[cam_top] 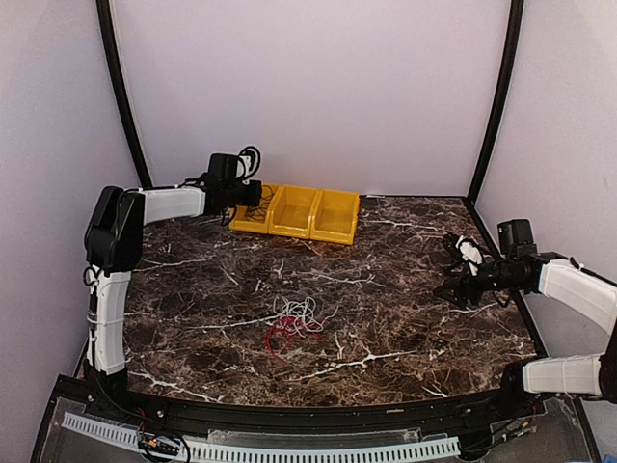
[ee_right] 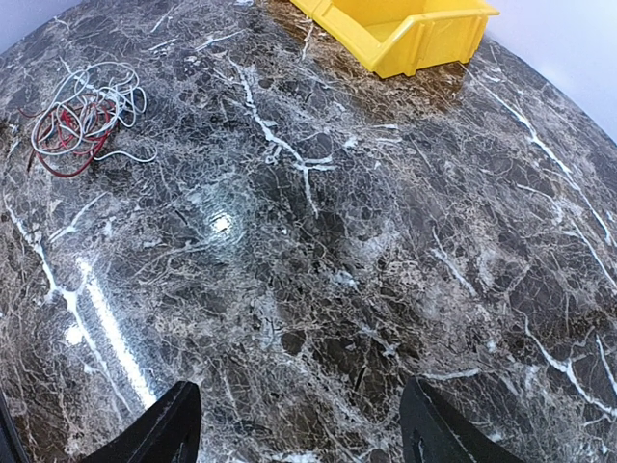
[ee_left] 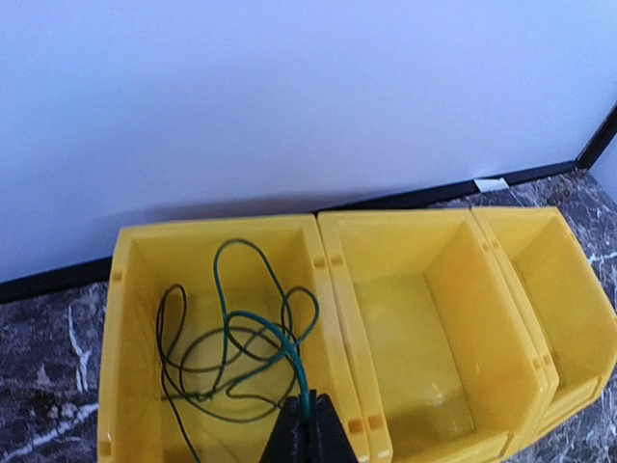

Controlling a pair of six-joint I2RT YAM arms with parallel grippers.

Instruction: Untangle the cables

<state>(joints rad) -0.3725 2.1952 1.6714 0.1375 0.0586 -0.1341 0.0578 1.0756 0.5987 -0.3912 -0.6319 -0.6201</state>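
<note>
A small tangle of red and white cables (cam_top: pixel 295 318) (ee_right: pixel 83 118) lies on the marble table near the middle. A dark green cable (ee_left: pixel 236 328) coils inside the leftmost yellow bin (ee_left: pixel 120 328), one end rising to my left gripper (ee_left: pixel 308 413). That gripper (cam_top: pixel 253 196) hovers over the bin and is shut on the green strand. My right gripper (cam_top: pixel 454 269) (ee_right: pixel 299 429) hangs above bare table at the right, well away from the tangle. It is open, with nothing between its fingers (ee_right: pixel 166 426).
Three yellow bins (cam_top: pixel 310 213) stand side by side at the back of the table. The middle bin (ee_left: pixel 410 318) and the right one (ee_left: pixel 569 299) hold nothing. White walls and black posts close in the table on three sides.
</note>
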